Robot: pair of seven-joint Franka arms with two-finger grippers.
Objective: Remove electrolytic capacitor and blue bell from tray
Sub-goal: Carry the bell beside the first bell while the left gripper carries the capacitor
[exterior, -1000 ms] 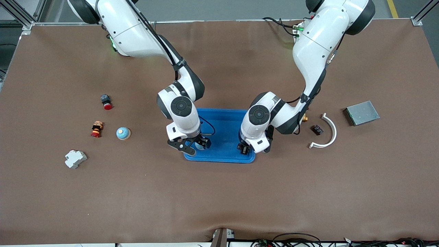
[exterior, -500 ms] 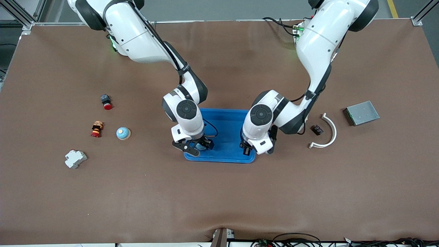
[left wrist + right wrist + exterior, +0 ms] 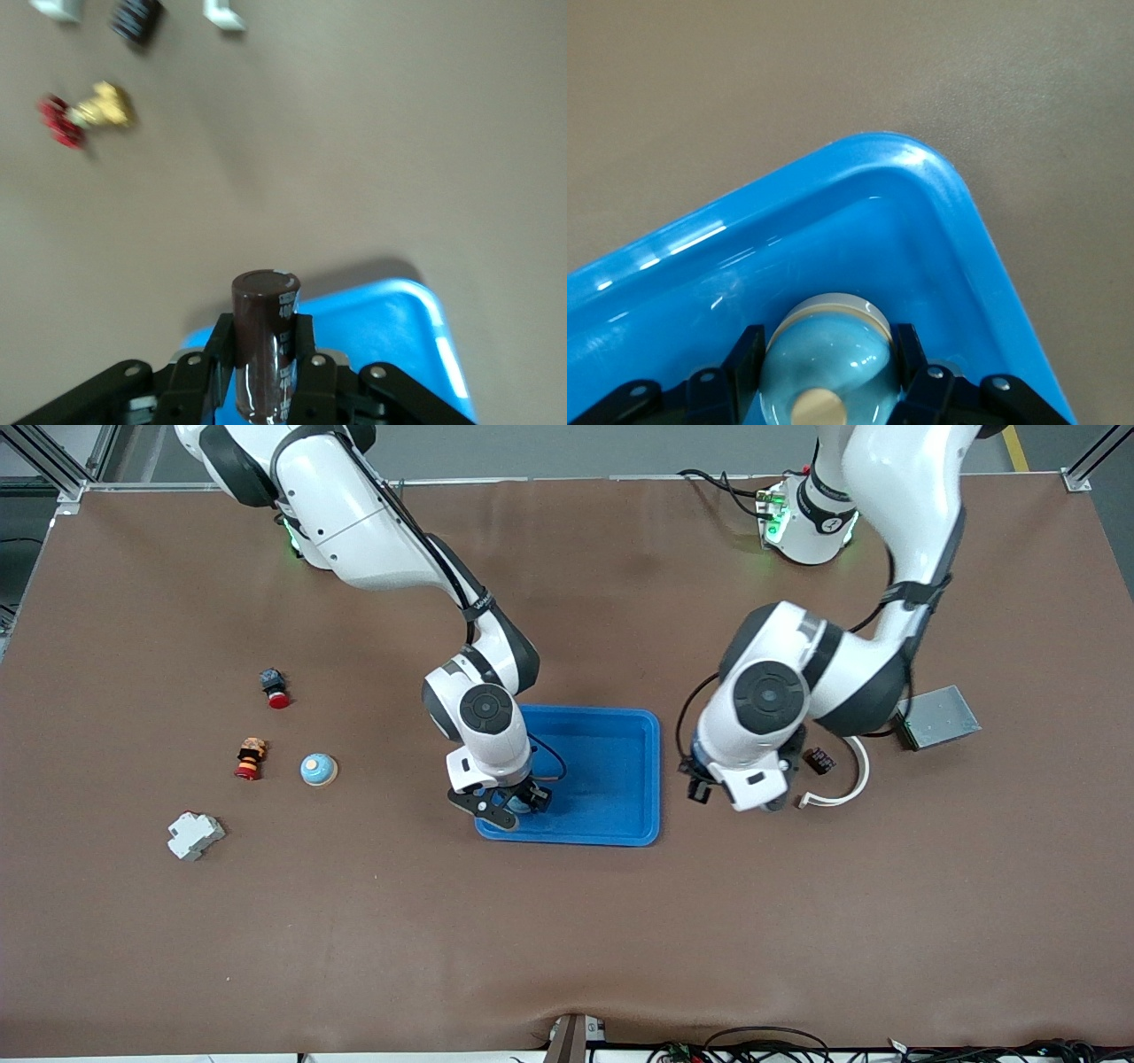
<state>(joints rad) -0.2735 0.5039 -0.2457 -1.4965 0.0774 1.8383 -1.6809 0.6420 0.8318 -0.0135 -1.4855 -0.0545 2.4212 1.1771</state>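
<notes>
A dark brown capacitor (image 3: 263,305) stands upright between the fingers of my left gripper (image 3: 264,354), which is shut on it. That gripper (image 3: 719,786) hangs over the brown table, just off the blue tray (image 3: 611,779) toward the left arm's end; a corner of the tray (image 3: 390,319) shows below it. My right gripper (image 3: 503,804) is low in the tray's corner nearest the front camera, at the right arm's end. Its fingers press both sides of a light blue domed bell (image 3: 828,341) with a tan knob, inside the tray rim (image 3: 921,168).
Toward the right arm's end lie a second blue bell (image 3: 318,770), two red-tipped buttons (image 3: 275,688) (image 3: 251,758) and a white block (image 3: 196,835). Toward the left arm's end are a white curved piece (image 3: 850,771), a small dark part (image 3: 819,761) and a grey plate (image 3: 936,716).
The left arm has risen and swung off the tray toward its own end, carrying the capacitor. The right gripper has closed on the bell and shifted slightly.
</notes>
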